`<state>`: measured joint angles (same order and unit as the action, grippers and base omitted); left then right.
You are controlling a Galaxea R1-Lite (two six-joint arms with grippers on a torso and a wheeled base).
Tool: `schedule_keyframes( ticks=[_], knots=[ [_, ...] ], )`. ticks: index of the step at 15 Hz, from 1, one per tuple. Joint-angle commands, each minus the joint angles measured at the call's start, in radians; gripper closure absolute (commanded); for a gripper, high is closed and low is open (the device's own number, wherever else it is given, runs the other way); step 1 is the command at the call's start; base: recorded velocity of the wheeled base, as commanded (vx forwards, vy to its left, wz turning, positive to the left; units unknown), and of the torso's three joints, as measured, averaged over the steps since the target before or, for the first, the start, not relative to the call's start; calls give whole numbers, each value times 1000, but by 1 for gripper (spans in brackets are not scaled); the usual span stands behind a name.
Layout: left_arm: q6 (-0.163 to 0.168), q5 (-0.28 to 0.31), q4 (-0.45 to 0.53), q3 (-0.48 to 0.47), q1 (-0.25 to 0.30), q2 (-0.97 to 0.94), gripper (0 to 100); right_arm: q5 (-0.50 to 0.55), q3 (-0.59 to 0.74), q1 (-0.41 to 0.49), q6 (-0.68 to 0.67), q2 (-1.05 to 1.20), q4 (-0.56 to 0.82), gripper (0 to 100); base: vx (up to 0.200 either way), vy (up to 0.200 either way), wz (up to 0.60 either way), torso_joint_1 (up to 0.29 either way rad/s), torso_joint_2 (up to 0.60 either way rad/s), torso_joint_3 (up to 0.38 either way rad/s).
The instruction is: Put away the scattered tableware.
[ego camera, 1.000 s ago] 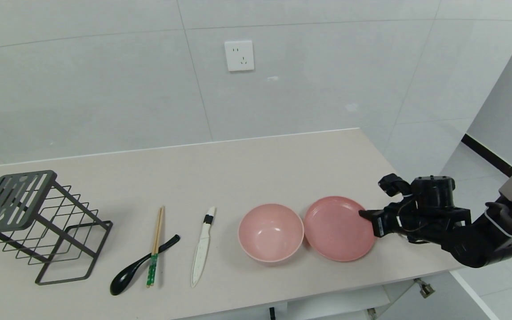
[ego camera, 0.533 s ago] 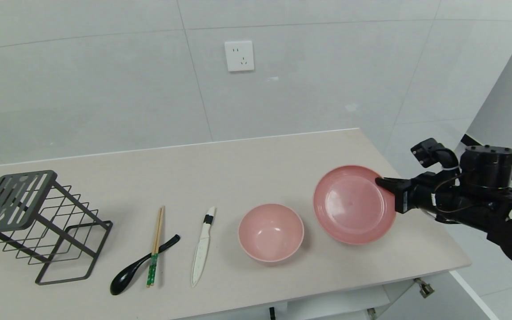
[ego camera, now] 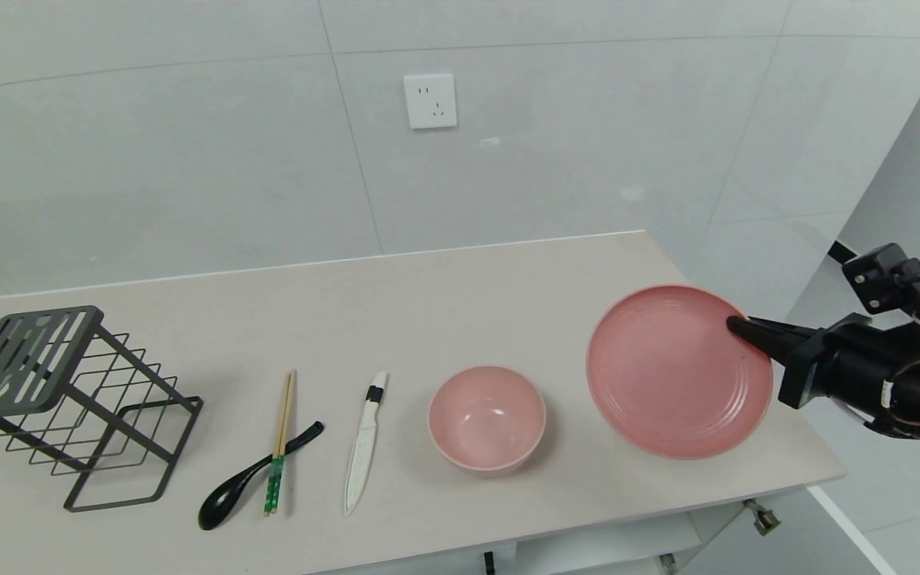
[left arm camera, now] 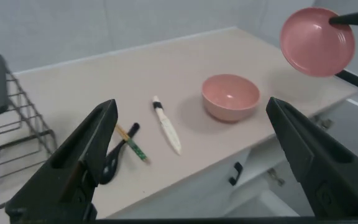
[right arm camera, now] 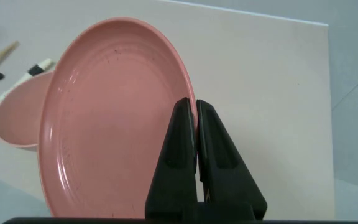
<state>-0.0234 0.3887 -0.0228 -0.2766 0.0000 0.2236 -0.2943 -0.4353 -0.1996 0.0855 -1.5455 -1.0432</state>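
**Pale desk, pink plate held clear of it**

Grey wall tiles and a white socket [ego camera: 430, 101] back the pale desk [ego camera: 460, 311]. The right tool [ego camera: 738, 326] is clamped on the rim of the pink plate [ego camera: 672, 375], one finger on each face. The plate is round, shallow and ringed with fine ridges. It hangs tilted above the desk's right end.

The left tool [left arm camera: 191, 106] hovers off the desk's front edge with its fingers spread wide and nothing between them.

Along the desk's front, between the plate and the black wire rack [ego camera: 69, 399] at the far left, lie:
- a pink bowl [ego camera: 486, 417]
- a white knife [ego camera: 364, 455]
- wooden chopsticks [ego camera: 279, 439], crossing a black spoon [ego camera: 248, 479]
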Motion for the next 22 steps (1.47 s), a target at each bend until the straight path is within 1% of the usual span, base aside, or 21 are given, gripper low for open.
schedule_keyframes(
  ticks=[1,2,3,4,6,7,8,9,10,11,13,15,16,17,18,19,22],
  knots=[
    [-1,85,-40,-3,-2,186,0,0,84,5,-24,85,-24,100,0,0,0,0,0,0],
    [-1,107,-68,-4,-2,243,0,0,102,23,-38,105,-24,100,0,0,0,0,0,0],
    [0,113,-117,-1,-3,304,0,1,109,37,-44,122,-24,100,0,0,0,0,0,0],
    [2,113,-152,11,-17,353,0,1,110,49,-72,145,-24,100,0,0,0,0,0,0],
    [2,113,-180,23,-67,419,0,0,110,91,-109,186,-26,100,0,0,0,0,0,0],
    [2,113,-190,23,-106,484,0,0,115,164,-112,223,-29,100,0,0,0,0,0,0],
    [3,113,-209,20,-121,542,0,0,136,221,-109,252,-43,100,0,0,0,0,0,0],
    [2,113,-249,17,-133,600,0,0,168,241,-109,288,-60,100,0,0,0,0,0,0],
    [2,113,-278,14,-143,634,0,0,185,239,-110,305,-66,100,0,0,0,0,0,0],
    [3,110,-335,11,-167,701,0,-2,231,238,-110,335,-78,100,0,0,0,0,0,0],
    [5,99,-405,10,-210,812,0,-2,202,233,-112,363,-81,100,0,0,0,0,0,0],
    [0,70,-417,-10,-218,864,0,-2,216,233,-112,369,-83,100,0,0,0,0,0,0],
    [-1,61,-417,-47,-225,918,0,-2,221,232,-112,371,-83,100,0,0,0,0,0,0],
    [-1,53,-417,-62,-233,938,0,-2,221,232,-112,372,-84,100,0,0,0,0,0,0],
    [-3,-2,-419,-101,-250,997,0,-2,224,232,-112,377,-84,100,0,0,0,0,0,0],
    [-3,-19,-419,-121,-264,1036,0,-2,224,233,-112,380,-84,100,0,0,0,0,0,0],
    [-1,-37,-425,-150,-313,1128,0,-2,224,233,-112,386,-84,100,0,0,0,0,0,0]
  ],
)
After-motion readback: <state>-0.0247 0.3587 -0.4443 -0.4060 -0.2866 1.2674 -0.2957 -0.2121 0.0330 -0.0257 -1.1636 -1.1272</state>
